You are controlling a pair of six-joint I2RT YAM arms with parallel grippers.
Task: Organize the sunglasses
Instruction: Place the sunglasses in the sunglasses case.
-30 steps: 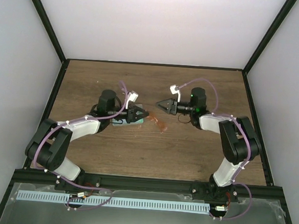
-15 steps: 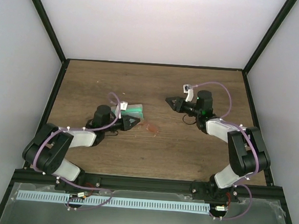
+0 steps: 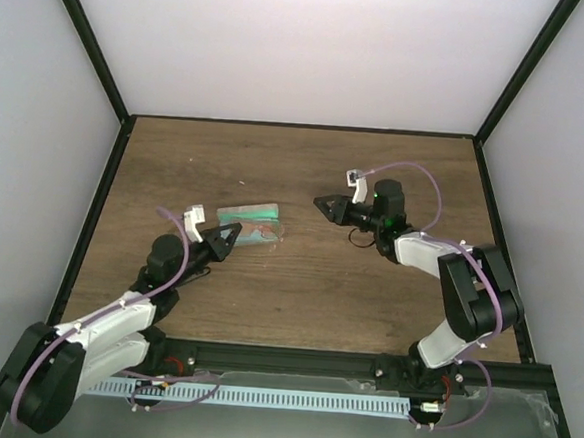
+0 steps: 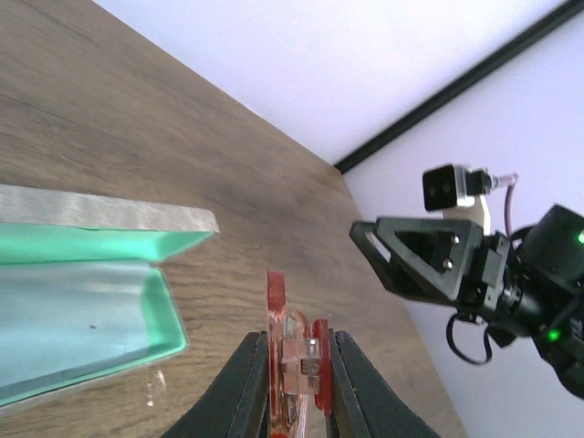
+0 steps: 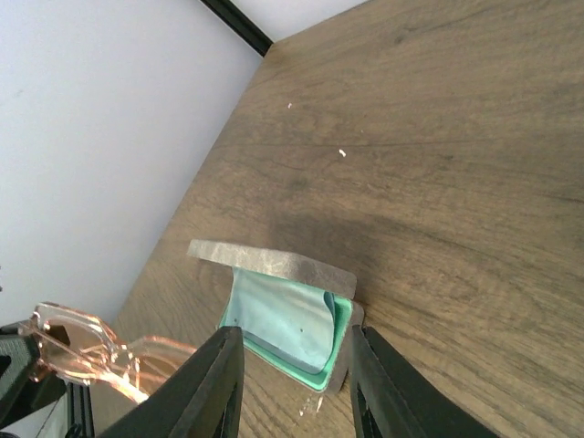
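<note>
the left gripper (image 4: 297, 351) has its jaws clamped on the sunglasses (image 4: 276, 310) at lower centre, long axis running out ahead of the fingertips. the open case (image 4: 82, 301) lies just left. the right gripper (image 3: 323, 205), jaws apart and empty, sits farther off.

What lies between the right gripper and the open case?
Only bare table, as the top view shows; the sunglasses are in the left gripper, off that line.
</note>
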